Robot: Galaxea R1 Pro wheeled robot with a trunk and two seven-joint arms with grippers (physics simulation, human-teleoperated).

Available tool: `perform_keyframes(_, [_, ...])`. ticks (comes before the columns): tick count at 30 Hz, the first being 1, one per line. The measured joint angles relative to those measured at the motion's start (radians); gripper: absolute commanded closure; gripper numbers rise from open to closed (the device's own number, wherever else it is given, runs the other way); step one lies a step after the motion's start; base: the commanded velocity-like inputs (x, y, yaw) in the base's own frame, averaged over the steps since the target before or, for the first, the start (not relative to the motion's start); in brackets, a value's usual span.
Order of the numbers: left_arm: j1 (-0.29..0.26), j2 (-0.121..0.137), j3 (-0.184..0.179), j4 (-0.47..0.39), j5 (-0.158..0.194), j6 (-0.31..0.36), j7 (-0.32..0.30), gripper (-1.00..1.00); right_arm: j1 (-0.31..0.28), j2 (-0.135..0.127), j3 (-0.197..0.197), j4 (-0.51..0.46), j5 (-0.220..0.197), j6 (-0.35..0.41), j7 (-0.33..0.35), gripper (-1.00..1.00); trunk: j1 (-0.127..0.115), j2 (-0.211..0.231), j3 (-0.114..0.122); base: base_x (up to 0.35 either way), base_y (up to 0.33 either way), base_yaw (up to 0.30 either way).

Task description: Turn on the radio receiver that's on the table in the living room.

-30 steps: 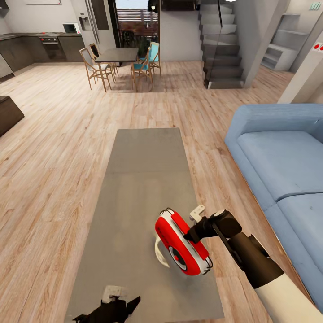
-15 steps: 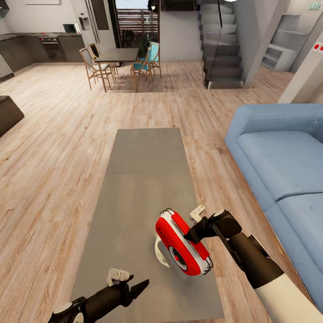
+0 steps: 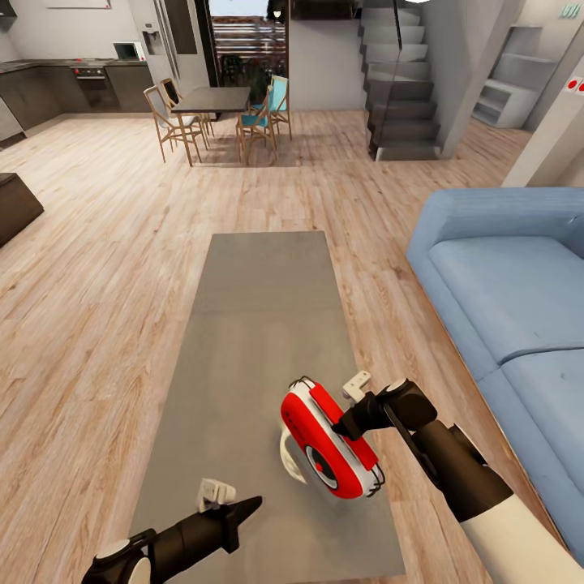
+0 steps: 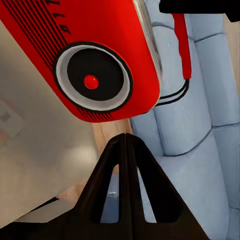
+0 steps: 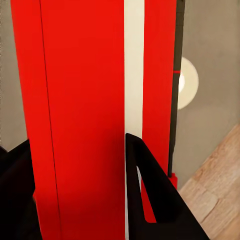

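The radio receiver [image 3: 330, 442] is tilted above the near end of the tabletop [image 3: 259, 324], clamped between the right gripper's [image 3: 350, 422] fingers. The left gripper [image 3: 243, 511], fingers pressed together, points at its round dial [image 4: 92, 81]. A blue sofa [image 3: 511, 284] stands right.

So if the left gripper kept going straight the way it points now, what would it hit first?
Most likely the radio receiver: in the left wrist view the shut left gripper aims at its lower red edge just below the round dial. It could slip just under, toward the sofa; depth is unclear.
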Motion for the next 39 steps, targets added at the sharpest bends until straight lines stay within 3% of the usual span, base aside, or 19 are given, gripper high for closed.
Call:
perform_keyframes(7, [0.0,0.0,0.0,-0.003,0.053,0.0,0.0,1.0,0.0,0.0,0.001,0.0,-0.001,0.0,0.0,1.0,0.0,0.0,0.0,0.0,0.0,0.0])
perform_keyframes(13, [-0.005,-0.005,0.0,-0.003,0.065,0.003,0.003,1.0,0.001,0.001,0.001,0.008,-0.001,0.0,0.0,1.0,0.0,0.0,0.0,0.0,0.0,0.0])
perform_keyframes(19, [-0.006,-0.068,-0.005,0.002,0.058,0.004,0.01,1.0,0.0,0.001,0.001,0.011,-0.002,0.0,0.0,1.0,0.0,0.0,0.0,0.0,0.0,0.0])
perform_keyframes(24, [-0.01,-0.088,-0.009,0.007,0.056,0.024,0.014,1.0,0.0,0.001,0.001,0.008,-0.003,-0.001,0.001,1.0,0.0,0.0,0.0,0.0,0.0,0.0])
perform_keyframes(26, [-0.017,-0.1,-0.019,0.01,0.055,0.031,0.018,1.0,0.0,0.001,0.0,-0.001,0.009,-0.006,0.045,1.0,0.0,0.0,0.0,0.0,0.0,0.0])
perform_keyframes(29, [-0.029,-0.111,-0.026,0.011,0.054,0.032,0.019,1.0,0.0,0.0,-0.002,-0.013,-0.027,0.002,0.157,1.0,0.0,0.0,0.0,0.0,0.0,0.0])
perform_keyframes(31, [-0.035,-0.114,-0.028,0.011,0.054,0.032,0.019,1.0,0.0,0.0,-0.004,-0.032,-0.006,0.002,0.227,1.0,0.0,0.0,0.0,0.0,0.0,0.0])
perform_keyframes(39, [-0.043,-0.115,-0.029,0.013,0.054,0.032,0.02,1.0,0.0,0.0,-0.009,-0.045,0.008,-0.003,0.265,1.0,0.0,0.0,0.0,0.0,0.0,0.0])
